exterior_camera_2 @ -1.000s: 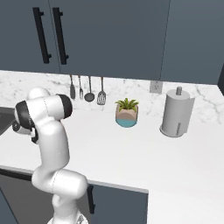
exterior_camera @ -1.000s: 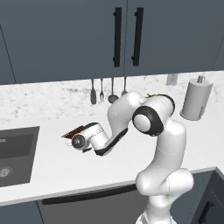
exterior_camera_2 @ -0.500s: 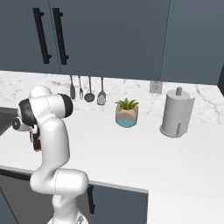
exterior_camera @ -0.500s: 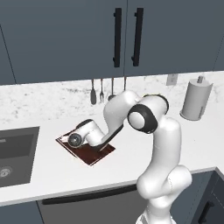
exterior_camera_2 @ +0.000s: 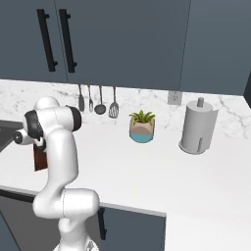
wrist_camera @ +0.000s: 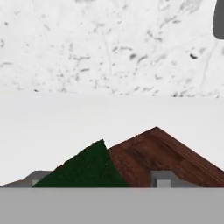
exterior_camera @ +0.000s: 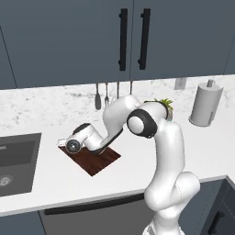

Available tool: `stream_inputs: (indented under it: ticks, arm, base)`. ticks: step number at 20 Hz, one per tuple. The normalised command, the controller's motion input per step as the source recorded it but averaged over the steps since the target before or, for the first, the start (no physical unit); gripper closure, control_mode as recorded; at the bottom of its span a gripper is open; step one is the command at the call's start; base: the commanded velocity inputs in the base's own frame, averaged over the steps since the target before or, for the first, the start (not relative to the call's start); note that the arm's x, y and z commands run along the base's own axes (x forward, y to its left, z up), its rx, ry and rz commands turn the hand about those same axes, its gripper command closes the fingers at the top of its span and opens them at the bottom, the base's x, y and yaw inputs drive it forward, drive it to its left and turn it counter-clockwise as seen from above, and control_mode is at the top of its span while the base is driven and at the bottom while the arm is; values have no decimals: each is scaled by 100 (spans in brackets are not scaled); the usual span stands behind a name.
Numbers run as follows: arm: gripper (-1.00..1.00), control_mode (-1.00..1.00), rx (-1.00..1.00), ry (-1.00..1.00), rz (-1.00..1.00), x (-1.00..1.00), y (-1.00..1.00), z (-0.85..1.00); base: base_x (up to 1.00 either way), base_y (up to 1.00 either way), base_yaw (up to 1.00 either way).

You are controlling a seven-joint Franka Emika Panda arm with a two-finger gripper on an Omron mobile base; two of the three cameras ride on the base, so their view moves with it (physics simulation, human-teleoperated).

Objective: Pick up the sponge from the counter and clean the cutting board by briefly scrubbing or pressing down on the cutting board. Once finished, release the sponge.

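The dark green sponge point(wrist_camera: 83, 168) lies tilted at the near left of the hand view, on the corner of the reddish-brown cutting board point(wrist_camera: 162, 153). My gripper point(wrist_camera: 100, 178) stands open around it. The left fingertip point(wrist_camera: 37, 177) is beside the sponge, and bare board shows between the sponge and the right fingertip point(wrist_camera: 164, 178). From the left base, my gripper point(exterior_camera: 68, 143) is low over the far left corner of the cutting board point(exterior_camera: 94, 161), which rests on the white counter point(exterior_camera: 55, 183). From the right base, a sliver of the cutting board point(exterior_camera_2: 39, 159) shows behind the arm.
A dark sink point(exterior_camera: 13, 163) is recessed left of the board. Utensils point(exterior_camera: 106, 95) hang on the marble backsplash behind it. A potted plant point(exterior_camera_2: 142, 126) and a paper towel roll point(exterior_camera_2: 198, 127) stand to the right.
The hand has moved left over the board's far left corner. The jaws have widened a little.
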Motion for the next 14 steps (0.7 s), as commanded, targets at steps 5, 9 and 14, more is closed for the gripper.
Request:
stream_inputs:
  ticks: [5,9,14]
  arm:
    - [100,-100,18,0,0,2,45,-61]
    - [100,-100,27,0,0,0,34,-62]
    - [100,-100,18,-3,0,-16,7,-72]
  base:
    - [0,0,0]
    - [0,0,0]
    - [0,0,0]
